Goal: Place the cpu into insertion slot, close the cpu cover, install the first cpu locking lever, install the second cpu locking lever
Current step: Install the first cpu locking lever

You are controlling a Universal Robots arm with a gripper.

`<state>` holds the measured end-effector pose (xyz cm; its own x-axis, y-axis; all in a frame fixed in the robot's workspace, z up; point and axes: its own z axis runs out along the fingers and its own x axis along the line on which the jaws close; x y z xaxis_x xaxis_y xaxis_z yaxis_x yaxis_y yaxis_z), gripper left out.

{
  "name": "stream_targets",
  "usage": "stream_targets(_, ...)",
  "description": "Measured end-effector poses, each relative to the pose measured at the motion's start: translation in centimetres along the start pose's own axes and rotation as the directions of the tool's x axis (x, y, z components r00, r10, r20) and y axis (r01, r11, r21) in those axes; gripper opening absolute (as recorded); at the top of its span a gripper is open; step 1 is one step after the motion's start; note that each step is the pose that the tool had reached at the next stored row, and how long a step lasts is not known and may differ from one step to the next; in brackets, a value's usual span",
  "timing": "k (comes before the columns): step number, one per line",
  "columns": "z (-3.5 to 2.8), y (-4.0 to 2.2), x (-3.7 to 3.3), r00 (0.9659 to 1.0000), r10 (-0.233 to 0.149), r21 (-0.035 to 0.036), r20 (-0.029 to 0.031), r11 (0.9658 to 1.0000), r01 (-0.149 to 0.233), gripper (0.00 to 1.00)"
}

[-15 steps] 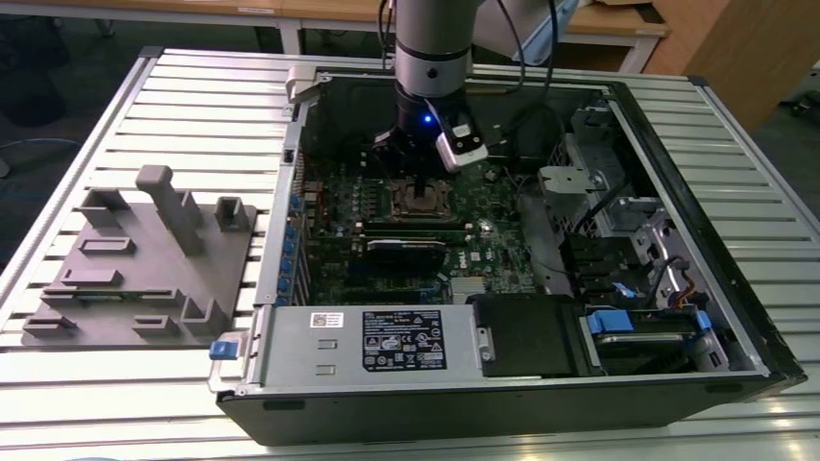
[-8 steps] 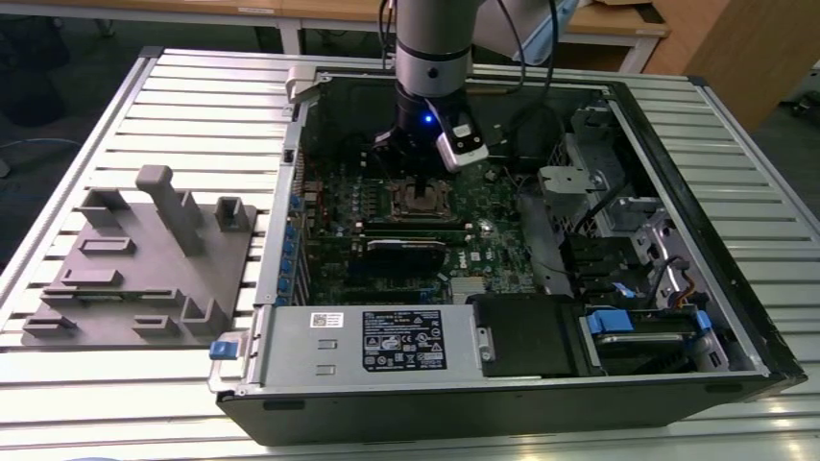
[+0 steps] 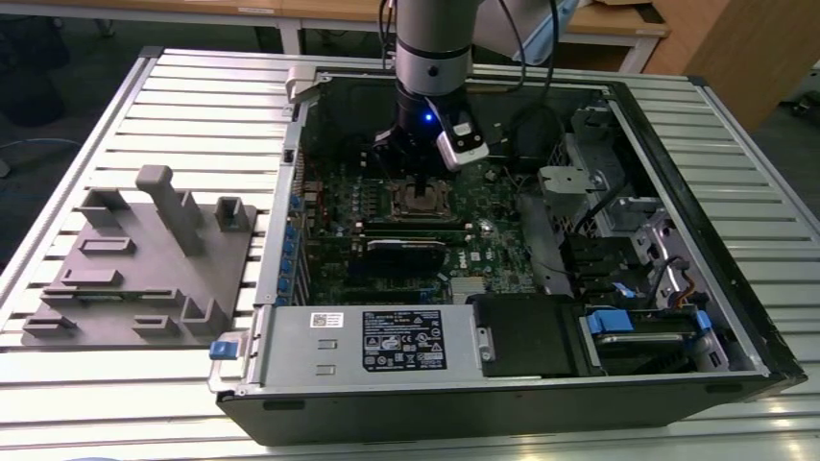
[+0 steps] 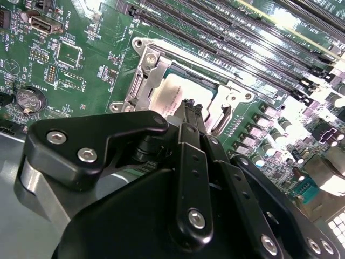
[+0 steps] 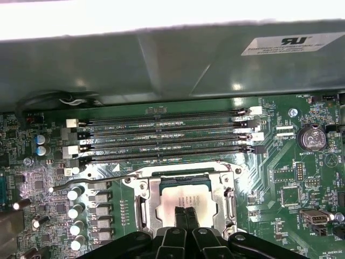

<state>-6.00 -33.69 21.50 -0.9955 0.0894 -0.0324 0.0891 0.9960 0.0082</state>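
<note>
The cpu [image 5: 186, 193] lies flat in the insertion slot [image 5: 183, 176]. You see its pale metal top through the square opening in both wrist views, so I judge the first step as done. The cpu cover [image 5: 153, 197] looks folded down around the chip, with its silver frame lying level over the socket. The second step seems done too, although I cannot confirm that the cover is pressed fully home.

The gripper [image 5: 186, 210] stands directly over the chip. Its two fingers [image 5: 180, 216] are pressed together with nothing between them. Their tips are at the edge of the cpu top; whether they touch it, I cannot tell.

The levers seem to be the work that is left. One thin wire lever [image 5: 91, 183] runs away from the socket corner above the small capacitors [image 5: 75, 211] and does not look hooked under a catch. About the other lever you cannot decide from these pictures.

The long memory slots [image 5: 161, 135] run just beside the socket. In the exterior view the socket is a little above the middle of the frame, inside the open computer case [image 3: 717, 240], with the arm [image 3: 433, 48] above it at the upper edge. The power supply box [image 3: 384, 341] is at the lower middle. A grey holder block [image 3: 141, 269] lies on the table [image 3: 77, 403] at the exterior view's left, apart from the case.
</note>
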Motion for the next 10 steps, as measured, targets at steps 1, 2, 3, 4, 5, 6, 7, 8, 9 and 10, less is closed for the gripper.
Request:
stream_targets(1,0.00,0.00,0.00,1.0000,0.000,0.0000,0.0000,1.0000,0.000,0.11)
stream_targets(2,-0.01,0.00,0.00,1.0000,0.000,0.0000,0.0000,1.0000,0.000,0.11)
stream_targets(3,-0.03,0.00,0.00,1.0000,0.000,0.0002,-0.0001,1.0000,0.000,0.11)
stream_targets(4,-0.07,0.00,0.00,1.0000,0.000,0.0003,-0.0002,1.0000,0.000,0.11)
stream_targets(5,-0.09,0.00,0.00,1.0000,0.000,0.0002,-0.0001,1.0000,0.000,0.11)
stream_targets(6,-0.10,0.00,0.00,1.0000,0.000,0.0000,0.0000,1.0000,0.000,0.11)
stream_targets(7,-0.10,0.00,0.00,1.0000,0.000,-0.0001,0.0001,1.0000,0.000,0.11)
stream_targets(8,-0.10,0.00,0.00,1.0000,0.000,-0.0002,0.0001,1.0000,0.000,0.11)
stream_targets(9,-0.12,0.00,-0.01,1.0000,0.000,0.0000,0.0000,1.0000,0.000,0.11)
stream_targets(10,-0.14,0.00,-0.01,1.0000,0.000,0.0001,0.0000,1.0000,0.000,0.11)
